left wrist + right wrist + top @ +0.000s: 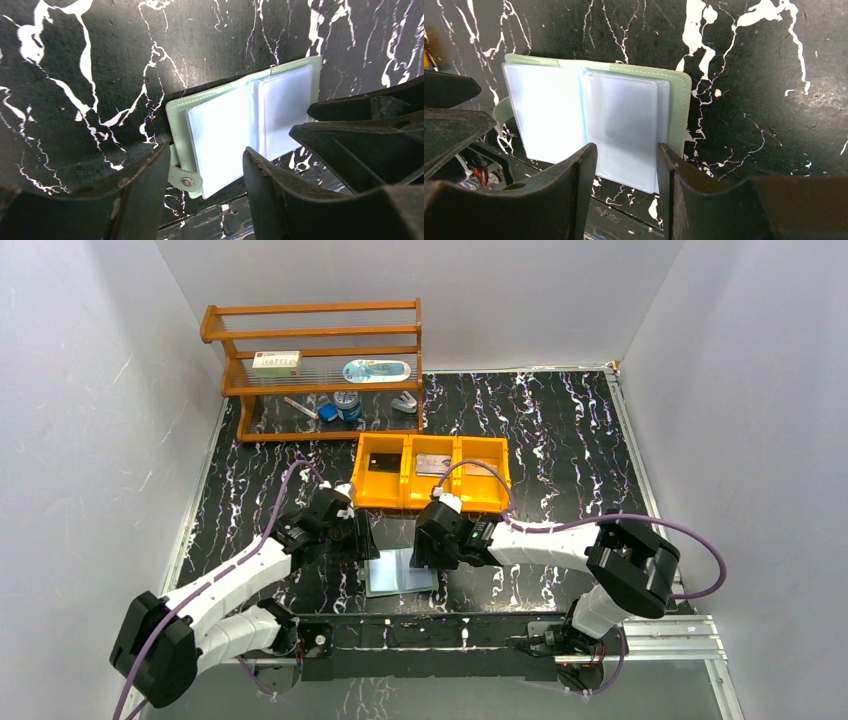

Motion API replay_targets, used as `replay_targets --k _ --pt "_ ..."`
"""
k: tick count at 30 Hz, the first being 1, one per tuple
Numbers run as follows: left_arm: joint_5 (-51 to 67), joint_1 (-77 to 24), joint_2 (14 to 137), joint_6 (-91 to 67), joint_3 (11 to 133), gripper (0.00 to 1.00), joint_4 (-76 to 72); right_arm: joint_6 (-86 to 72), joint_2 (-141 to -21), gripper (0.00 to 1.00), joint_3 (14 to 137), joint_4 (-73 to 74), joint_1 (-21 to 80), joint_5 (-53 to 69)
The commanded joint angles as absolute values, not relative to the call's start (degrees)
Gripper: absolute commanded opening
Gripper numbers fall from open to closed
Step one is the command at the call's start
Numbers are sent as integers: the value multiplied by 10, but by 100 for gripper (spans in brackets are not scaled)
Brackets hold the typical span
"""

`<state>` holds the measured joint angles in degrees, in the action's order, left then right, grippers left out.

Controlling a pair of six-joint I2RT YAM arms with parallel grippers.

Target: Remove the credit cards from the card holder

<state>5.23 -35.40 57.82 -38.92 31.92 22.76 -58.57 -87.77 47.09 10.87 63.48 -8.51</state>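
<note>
The muted-green card holder (402, 572) lies open on the black marble table between my two grippers. Its pale glossy pockets show in the left wrist view (235, 125) and the right wrist view (594, 112); I see no card in them. My left gripper (366, 543) hovers open over the holder's left edge and snap tab (207, 172). My right gripper (427, 556) hovers open over the right panel's near edge (626, 160). A black card (383, 464) and a silver-grey card (432, 465) lie in the orange tray. The tan card lies in the tray's right compartment.
The orange three-compartment tray (432, 497) stands just behind the grippers. A wooden rack (320, 335) at the back left holds a white box with red print (276, 362) and small items. A metal rail (450, 632) runs along the near edge.
</note>
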Motion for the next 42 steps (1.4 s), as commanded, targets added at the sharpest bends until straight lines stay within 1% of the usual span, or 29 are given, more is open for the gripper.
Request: replay_targets --k 1,5,13,18,24,29,37,42 --pt "101 -358 617 -370 314 50 218 -592 -884 55 493 118 637 -81" --pt "114 -359 641 -364 311 44 209 -592 -892 54 495 111 637 -70" --pt "122 -361 644 -367 303 35 199 -580 -893 46 518 120 637 -72" --pt "122 -361 642 -370 301 30 197 -576 -893 46 537 145 638 -76" --pt "124 -361 641 -371 299 30 193 -575 -887 47 534 128 637 -61" --pt "124 -362 641 -373 300 29 192 -575 -871 47 516 71 638 -30" --pt "122 -362 635 -374 299 29 192 -577 -833 47 487 26 638 -30" --pt "123 -362 635 -373 300 29 192 -572 -842 46 502 54 638 -29"
